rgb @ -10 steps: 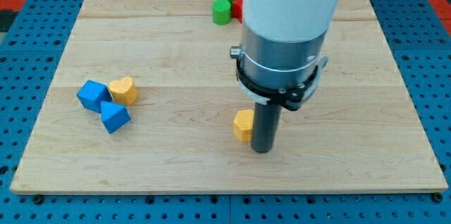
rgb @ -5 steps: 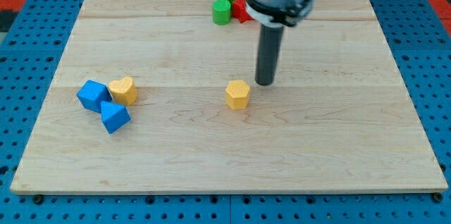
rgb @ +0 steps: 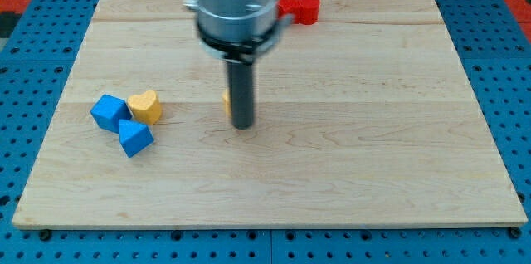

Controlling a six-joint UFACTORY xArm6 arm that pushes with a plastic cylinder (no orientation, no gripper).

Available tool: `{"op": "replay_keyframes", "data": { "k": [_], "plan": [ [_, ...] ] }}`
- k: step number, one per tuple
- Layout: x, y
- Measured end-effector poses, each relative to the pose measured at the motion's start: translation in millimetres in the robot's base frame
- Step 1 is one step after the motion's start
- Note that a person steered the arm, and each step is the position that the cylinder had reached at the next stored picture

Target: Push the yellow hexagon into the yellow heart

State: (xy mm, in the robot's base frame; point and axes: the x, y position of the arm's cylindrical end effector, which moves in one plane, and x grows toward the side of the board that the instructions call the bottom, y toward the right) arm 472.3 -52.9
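Yellow hexagon is mid-push, mostly hidden behind my tip on the tip's left, well right of the yellow heart. No pincer on this rig, so no open/closed state. Next: shove left w/ the tip right of the hexagon.

1 arm is seen entering from the view's top, left of centre. Its wide grey cylinder is held upright, and the straight dark rod is pointed straight down, with my tip set on the desk.
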Motion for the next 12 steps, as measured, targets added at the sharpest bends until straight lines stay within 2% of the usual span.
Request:
{"op": "replay_keyframes", "data": {
  "k": [2,3,4,5,6,7,9,10,11,12],
  "plan": [
    [-22,29],
    [-46,8],
    [-46,-17],
    [-76,-17],
    [-85,-62],
    [-70,-69],
    [-56,-33],
    [-104,-41],
    [-106,-115],
    [-88,-108]
  ]
}}
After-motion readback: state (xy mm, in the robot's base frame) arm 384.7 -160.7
